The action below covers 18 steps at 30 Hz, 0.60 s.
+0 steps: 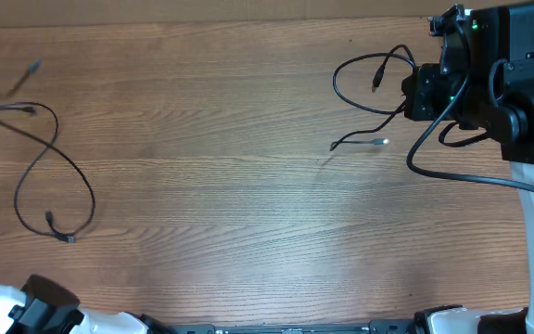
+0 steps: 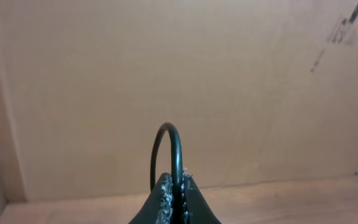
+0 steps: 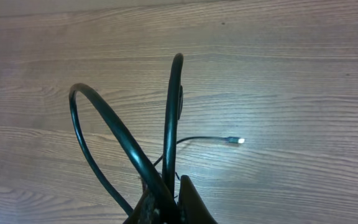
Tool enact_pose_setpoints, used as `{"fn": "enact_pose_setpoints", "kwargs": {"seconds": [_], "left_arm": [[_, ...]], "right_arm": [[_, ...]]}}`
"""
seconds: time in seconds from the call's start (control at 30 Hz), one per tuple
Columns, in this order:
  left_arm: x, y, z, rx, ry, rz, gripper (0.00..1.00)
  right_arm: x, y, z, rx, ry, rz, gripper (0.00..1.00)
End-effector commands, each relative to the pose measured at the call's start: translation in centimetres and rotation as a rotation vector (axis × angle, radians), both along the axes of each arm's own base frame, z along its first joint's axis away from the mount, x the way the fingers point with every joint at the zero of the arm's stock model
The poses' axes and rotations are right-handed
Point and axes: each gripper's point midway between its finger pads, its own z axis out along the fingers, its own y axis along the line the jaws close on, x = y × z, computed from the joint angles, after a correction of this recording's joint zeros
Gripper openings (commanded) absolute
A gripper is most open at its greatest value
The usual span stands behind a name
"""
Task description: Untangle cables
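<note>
Two thin black cables are apart, one on the wooden table and one held above it. The left cable [image 1: 92, 197] runs in a long loop at the left, with a plug [image 1: 69, 239] at its near end. The right cable [image 1: 335, 82] loops at the back right, and its bright-tipped plug [image 1: 382, 141] hangs above the wood. My right gripper [image 1: 413, 96] is shut on this cable, and the right wrist view shows its loops [image 3: 173, 99] rising from the jaws [image 3: 174, 198] and the plug [image 3: 232, 140]. In the left wrist view my left gripper [image 2: 174, 190] is shut on a black cable loop [image 2: 178, 149].
A faint strand with a plug [image 1: 33, 67] hangs at the far left. A cardboard wall [image 2: 179, 74] fills the left wrist view. The right arm's thick cable [image 1: 452, 172] hangs over the table at the right. The left arm's base [image 1: 44, 315] sits at the front left.
</note>
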Motion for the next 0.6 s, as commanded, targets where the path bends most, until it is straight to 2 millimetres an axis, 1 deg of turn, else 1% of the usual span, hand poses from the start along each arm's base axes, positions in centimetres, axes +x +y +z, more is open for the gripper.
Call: {"fn": "enact_pose_setpoints", "kwargs": {"seconds": [0.0, 0.17, 0.27, 0.37, 0.47, 0.57], "left_arm": [[2.7, -0.9, 1.4, 0.056, -0.026, 0.108, 0.04], [6.2, -2.6, 2.4, 0.109, -0.066, 0.203, 0.04], [7.5, -3.4, 3.4, 0.134, -0.107, 0.247, 0.04], [8.2, -3.8, 4.4, 0.148, -0.143, 0.294, 0.04], [9.3, -3.1, 4.2, 0.148, -0.147, 0.344, 0.04], [11.0, -1.3, 2.3, 0.133, -0.107, 0.383, 0.04]], "right_arm": [[0.1, -0.2, 0.7, 0.002, -0.022, -0.007, 0.04], [0.4, -0.1, 0.3, 0.000, -0.009, -0.007, 0.04], [0.6, -0.1, 0.0, -0.002, 0.000, -0.007, 0.04], [0.9, 0.0, -0.6, -0.005, 0.018, -0.007, 0.04], [1.0, 0.1, -1.3, -0.008, 0.049, -0.005, 0.04], [1.0, 0.1, -1.8, -0.011, 0.068, -0.005, 0.04]]}}
